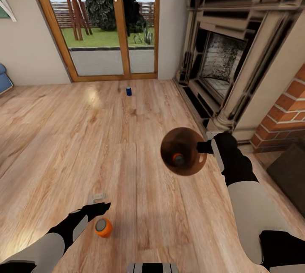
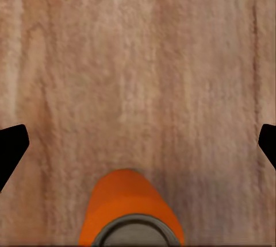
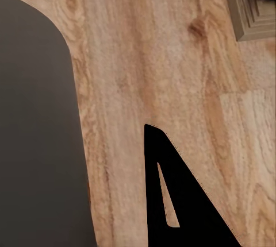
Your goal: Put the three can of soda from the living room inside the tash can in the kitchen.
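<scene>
I hold the tash can [image 1: 183, 151] above the wood floor, mouth toward my head camera, showing its coppery inside. My right gripper [image 1: 204, 147] is shut on its rim; in the right wrist view the bin's grey wall [image 3: 34, 143] lies beside one black finger [image 3: 172, 189]. An orange can of soda [image 1: 178, 158] rests inside the bin. Another orange can [image 1: 103, 227] [image 2: 131, 212] stands on the floor, just beside my left gripper [image 1: 100, 205] [image 2: 138, 143], which is open and wide apart with the can low between its fingers. A dark blue can [image 1: 129, 91] stands far off near the glass doors.
This is the living room. Wood-framed glass doors [image 1: 110, 23] close the far wall, an ornate fireplace [image 1: 224, 61] and red brick wall [image 1: 288, 112] line the right. A dark slab [image 1: 292, 175] lies at the right edge, a blue sofa corner [image 1: 3, 79] at the left.
</scene>
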Robot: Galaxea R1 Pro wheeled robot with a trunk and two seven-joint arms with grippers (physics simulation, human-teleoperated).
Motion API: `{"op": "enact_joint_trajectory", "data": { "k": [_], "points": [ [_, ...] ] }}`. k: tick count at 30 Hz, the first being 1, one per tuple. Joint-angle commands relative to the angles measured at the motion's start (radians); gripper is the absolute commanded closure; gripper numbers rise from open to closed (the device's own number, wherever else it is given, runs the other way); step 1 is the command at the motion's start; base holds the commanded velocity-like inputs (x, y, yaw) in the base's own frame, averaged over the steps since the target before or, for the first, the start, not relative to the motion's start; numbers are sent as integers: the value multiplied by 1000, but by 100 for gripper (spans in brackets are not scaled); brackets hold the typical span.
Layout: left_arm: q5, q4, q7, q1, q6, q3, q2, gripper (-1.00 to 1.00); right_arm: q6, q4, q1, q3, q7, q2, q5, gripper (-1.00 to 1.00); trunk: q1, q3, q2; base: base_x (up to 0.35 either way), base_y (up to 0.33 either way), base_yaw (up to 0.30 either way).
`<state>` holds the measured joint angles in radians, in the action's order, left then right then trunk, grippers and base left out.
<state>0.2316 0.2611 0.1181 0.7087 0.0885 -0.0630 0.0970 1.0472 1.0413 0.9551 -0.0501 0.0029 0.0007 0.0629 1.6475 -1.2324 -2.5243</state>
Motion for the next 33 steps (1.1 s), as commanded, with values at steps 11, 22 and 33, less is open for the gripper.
{"op": "enact_joint_trajectory", "data": {
  "k": [11,22,33],
  "points": [
    [-1,0,0,0,0,-4,0,-100,0,38,5,24,0,1,-17,100,5,-42,-3,0,0,0],
    [-2,0,-1,0,-1,-5,0,-100,0,75,43,42,0,1,-15,100,10,-85,-5,0,0,0],
    [-2,0,-1,0,-1,-6,0,-100,0,82,73,42,0,-1,-15,100,12,-104,-6,0,0,0]
  ]
}}
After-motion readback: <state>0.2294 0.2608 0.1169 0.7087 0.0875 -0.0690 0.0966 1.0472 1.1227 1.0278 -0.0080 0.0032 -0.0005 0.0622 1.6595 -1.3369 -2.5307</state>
